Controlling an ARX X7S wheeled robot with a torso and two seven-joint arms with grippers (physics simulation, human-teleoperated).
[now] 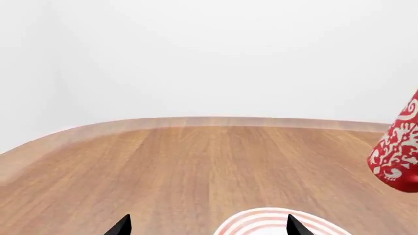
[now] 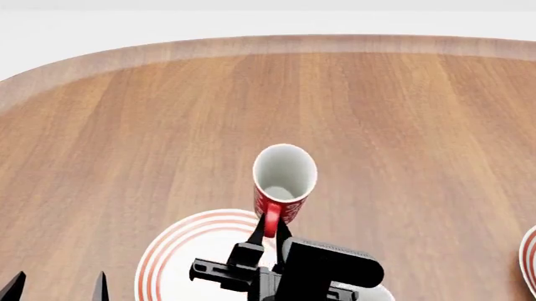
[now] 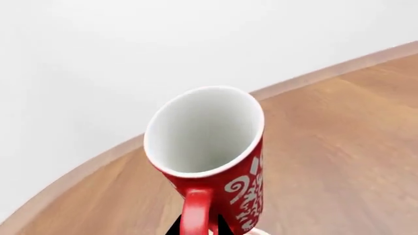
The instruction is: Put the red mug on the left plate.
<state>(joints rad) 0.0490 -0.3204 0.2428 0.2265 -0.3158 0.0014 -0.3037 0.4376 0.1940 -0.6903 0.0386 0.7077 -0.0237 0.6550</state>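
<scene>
The small red mug with white scrollwork and a white interior [image 2: 284,179] is held in the air by the right gripper [image 2: 268,233], whose two black fingers are closed on the mug's red loop handle [image 2: 272,221]. In the head view the mug's mouth faces the camera and its body sits over the far edge of the left plate, a round white plate with thin red concentric rings [image 2: 167,251]. The pictures do not show any contact between mug and plate.

The right wrist view looks into the same mug [image 3: 207,147], with the handle [image 3: 196,211] nearest the lens and the fingertips dark on either side of it.

The left gripper [image 1: 207,226] hovers low over the wooden table with a raised rim [image 1: 163,166]. Its fingers stand spread apart and hold nothing. The plate's rim [image 1: 261,221] lies between the fingertips in that view, and the mug [image 1: 398,149] appears at the picture's edge. A second ringed plate [image 2: 529,257] is cut off at the head view's right border.
</scene>
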